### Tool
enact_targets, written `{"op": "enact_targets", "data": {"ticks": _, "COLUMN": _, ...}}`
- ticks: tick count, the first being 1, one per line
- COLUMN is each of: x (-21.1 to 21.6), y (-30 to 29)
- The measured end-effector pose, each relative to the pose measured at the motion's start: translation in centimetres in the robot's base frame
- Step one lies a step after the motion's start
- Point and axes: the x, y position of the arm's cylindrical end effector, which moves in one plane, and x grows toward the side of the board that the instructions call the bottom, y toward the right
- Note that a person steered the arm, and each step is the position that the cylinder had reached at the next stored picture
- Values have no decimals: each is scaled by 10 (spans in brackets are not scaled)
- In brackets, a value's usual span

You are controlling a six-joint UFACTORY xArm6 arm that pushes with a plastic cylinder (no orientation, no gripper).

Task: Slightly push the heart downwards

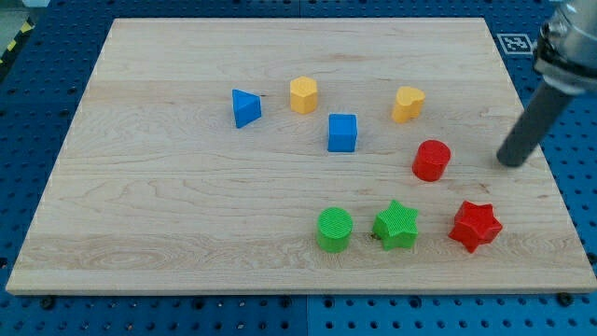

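The yellow heart (pixel 408 103) lies on the wooden board toward the view's upper right. My tip (pixel 510 162) rests on the board near its right edge, well to the right of the heart and lower than it. The red cylinder (pixel 432 160) sits between them, left of my tip and below the heart. The dark rod slants up to the view's top right corner.
A yellow hexagon block (pixel 303 94), blue triangle (pixel 245 107) and blue cube (pixel 342 132) lie left of the heart. A green cylinder (pixel 334 230), green star (pixel 396 225) and red star (pixel 475 226) line the lower part. The board's right edge (pixel 546 159) is close to my tip.
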Motion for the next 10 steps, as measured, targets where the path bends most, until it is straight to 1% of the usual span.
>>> {"op": "enact_targets", "data": {"ticks": 1, "x": -55, "y": -27}}
{"op": "enact_targets", "data": {"ticks": 2, "x": -94, "y": -71}}
{"op": "enact_targets", "data": {"ticks": 4, "x": -96, "y": -83}}
{"op": "enact_targets", "data": {"ticks": 5, "x": -96, "y": -110}}
{"op": "enact_targets", "data": {"ticks": 6, "x": -93, "y": -117}}
{"op": "enact_targets", "data": {"ticks": 8, "x": -82, "y": -115}}
{"op": "enact_targets", "data": {"ticks": 10, "x": -86, "y": -113}}
